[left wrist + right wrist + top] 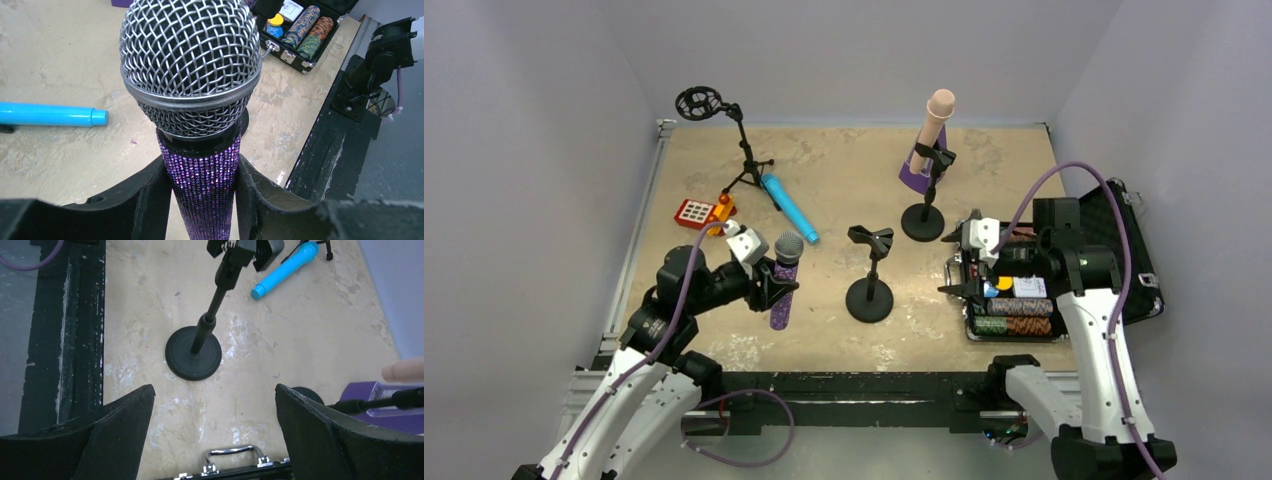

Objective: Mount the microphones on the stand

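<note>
Beige table [844, 190], bearing: blue microphone [790, 208] lying flat by tripod stand [749, 170]; keypad toy [696, 212]; centre stand [869, 298]; rear stand [923, 222]; metronome [914, 178]; open chip case [1014, 300], right edge.

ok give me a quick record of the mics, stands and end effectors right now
pink mic: in back right stand clip
purple mic: held by left end effector, on no stand
blue mic: lying on table
middle stand: clip empty
right end effector: open, holding nothing
</note>
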Controlling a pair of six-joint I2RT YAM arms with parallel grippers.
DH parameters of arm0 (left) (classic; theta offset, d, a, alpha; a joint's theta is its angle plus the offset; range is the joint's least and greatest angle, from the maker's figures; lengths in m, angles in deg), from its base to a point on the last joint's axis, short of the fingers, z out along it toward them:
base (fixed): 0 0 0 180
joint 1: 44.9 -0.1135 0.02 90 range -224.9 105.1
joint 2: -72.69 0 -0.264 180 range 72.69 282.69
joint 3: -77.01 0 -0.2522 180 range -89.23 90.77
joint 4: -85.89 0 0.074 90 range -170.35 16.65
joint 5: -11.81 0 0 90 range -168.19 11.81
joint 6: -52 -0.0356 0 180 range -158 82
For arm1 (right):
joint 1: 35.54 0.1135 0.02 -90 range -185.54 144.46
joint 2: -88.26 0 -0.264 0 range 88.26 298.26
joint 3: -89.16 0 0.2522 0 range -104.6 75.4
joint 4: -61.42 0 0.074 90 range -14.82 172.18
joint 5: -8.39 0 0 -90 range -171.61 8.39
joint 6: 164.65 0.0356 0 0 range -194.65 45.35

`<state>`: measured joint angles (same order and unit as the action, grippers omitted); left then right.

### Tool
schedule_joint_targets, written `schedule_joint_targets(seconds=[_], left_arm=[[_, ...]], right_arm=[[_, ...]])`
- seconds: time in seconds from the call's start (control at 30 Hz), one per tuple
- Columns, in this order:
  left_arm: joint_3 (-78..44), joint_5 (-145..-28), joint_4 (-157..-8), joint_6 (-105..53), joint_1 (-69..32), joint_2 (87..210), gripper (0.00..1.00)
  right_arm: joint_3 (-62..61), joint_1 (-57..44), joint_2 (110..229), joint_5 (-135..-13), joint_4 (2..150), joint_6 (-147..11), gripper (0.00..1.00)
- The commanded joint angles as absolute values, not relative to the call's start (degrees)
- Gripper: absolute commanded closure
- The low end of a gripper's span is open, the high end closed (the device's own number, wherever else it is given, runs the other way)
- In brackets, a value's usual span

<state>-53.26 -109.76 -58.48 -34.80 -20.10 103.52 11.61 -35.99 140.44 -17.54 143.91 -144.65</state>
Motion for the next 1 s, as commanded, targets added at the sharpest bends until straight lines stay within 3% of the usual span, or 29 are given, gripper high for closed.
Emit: schedule_joint_targets(seconds=[0.0, 0.4, 0.97], left_arm=[[-53.4, -111.41, -63.59, -35.46, -20.27, 102.35, 1.0], [-53.81, -111.04, -64.09, -35.32, -20.29, 102.04, 1.0], [-53.89, -110.53, -64.3, -35.45, -20.29, 101.95, 1.0]], right_arm=[[7.14, -28.71, 140.67, -24.26, 129.11, -128.04, 0.06], [-0.64, -10.17, 150.27, -33.0, 114.21, -106.64, 0.07], [3.99, -2.62, 154.9, -38.61, 107.79, -102.05, 0.06]])
